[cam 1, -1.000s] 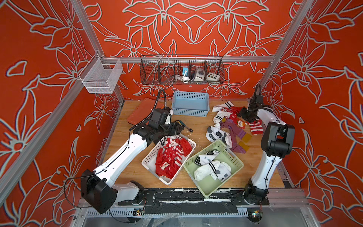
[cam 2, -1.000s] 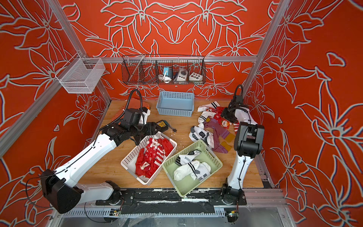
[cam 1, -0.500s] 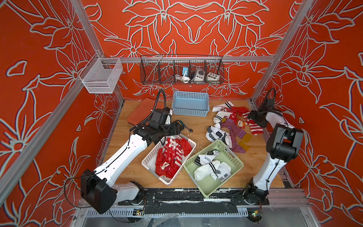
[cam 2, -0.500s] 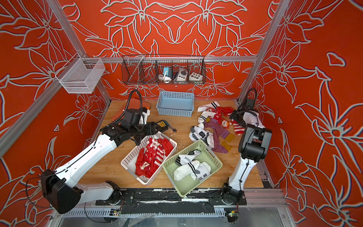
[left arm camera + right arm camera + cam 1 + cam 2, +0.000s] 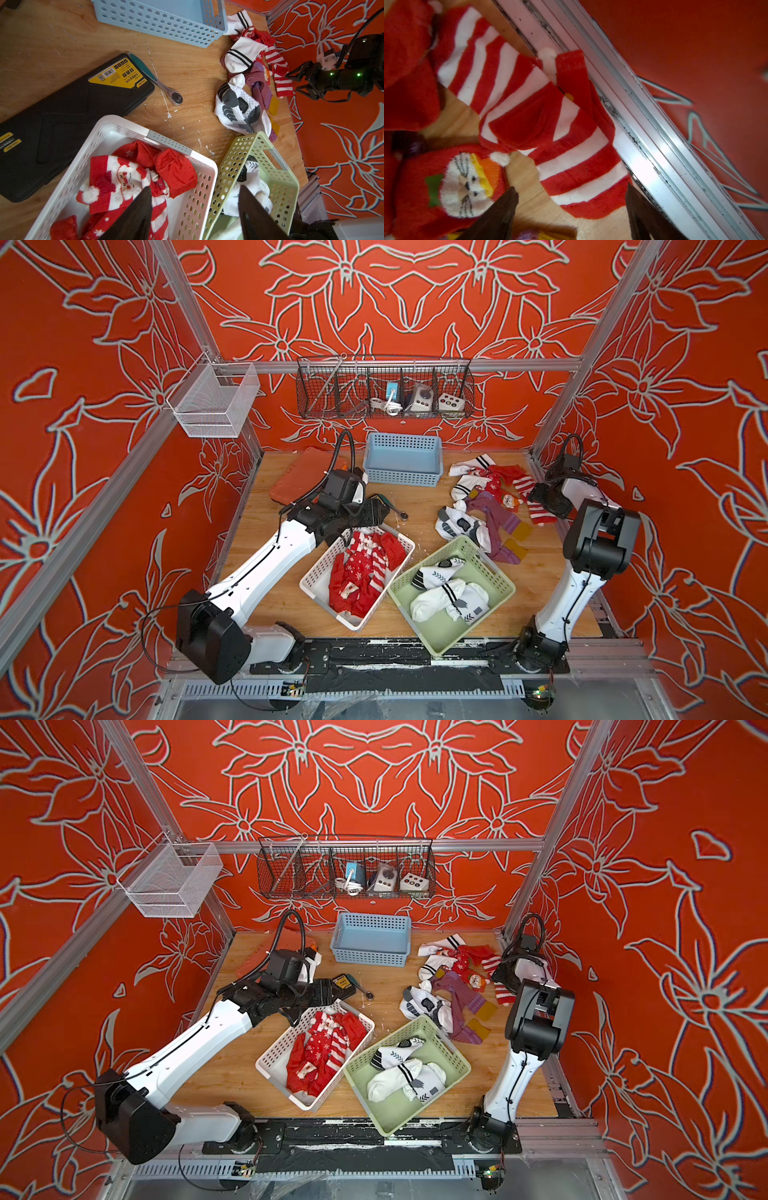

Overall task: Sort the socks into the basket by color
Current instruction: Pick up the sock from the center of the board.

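Loose socks [image 5: 486, 506] lie in a pile at the back right of the wooden table: red, white with grey marks, and purple with yellow patches. A white basket [image 5: 320, 568] holds red socks. A green basket [image 5: 498, 576] holds white socks. A blue basket [image 5: 403, 477] at the back is empty. My right gripper [image 5: 571, 187] is open just above a red-and-white striped sock [image 5: 571, 158] by the table's right edge, next to a red sock with a white face [image 5: 463, 187]. My left gripper [image 5: 194, 188] hangs open and empty over the white basket's far corner.
A black tool case [image 5: 62, 116] and a ratchet wrench [image 5: 166, 87] lie behind the white basket. An orange mat [image 5: 299, 477] sits at the back left. A metal rail [image 5: 643, 124] runs along the table's right edge, close to the right gripper. Wire baskets [image 5: 386, 389] hang on the walls.
The right gripper has moved from over the sock pile toward the right edge, above the striped sock, and its jaws have widened. The left arm has shifted slightly.
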Controlling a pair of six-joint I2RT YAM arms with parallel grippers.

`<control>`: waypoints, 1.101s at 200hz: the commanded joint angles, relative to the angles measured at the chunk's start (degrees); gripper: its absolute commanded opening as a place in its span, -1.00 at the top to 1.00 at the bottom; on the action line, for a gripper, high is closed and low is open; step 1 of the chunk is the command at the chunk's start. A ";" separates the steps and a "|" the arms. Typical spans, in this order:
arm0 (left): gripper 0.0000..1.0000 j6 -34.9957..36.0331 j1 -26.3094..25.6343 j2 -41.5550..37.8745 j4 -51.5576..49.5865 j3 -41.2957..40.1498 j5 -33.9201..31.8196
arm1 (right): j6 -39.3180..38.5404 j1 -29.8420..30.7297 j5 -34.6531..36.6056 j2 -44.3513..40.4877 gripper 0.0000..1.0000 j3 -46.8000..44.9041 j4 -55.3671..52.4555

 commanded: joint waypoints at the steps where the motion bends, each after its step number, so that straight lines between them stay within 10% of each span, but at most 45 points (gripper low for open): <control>1: -0.28 1.19 0.27 0.57 0.38 2.08 0.78 | -0.40 -0.88 1.03 2.20 -0.56 -1.14 -0.86; 32: -0.28 1.03 0.27 1.32 0.42 2.51 0.60 | -0.86 -1.07 -0.43 3.08 -0.16 -1.47 0.23; 76: -0.28 0.75 0.27 1.98 0.32 3.14 0.69 | -0.07 -1.10 -2.17 1.74 1.00 -2.37 1.31; 220: -0.36 1.72 0.18 -0.50 5.47 1.31 8.24 | 3.06 4.22 -10.32 -14.75 1.00 -6.89 3.21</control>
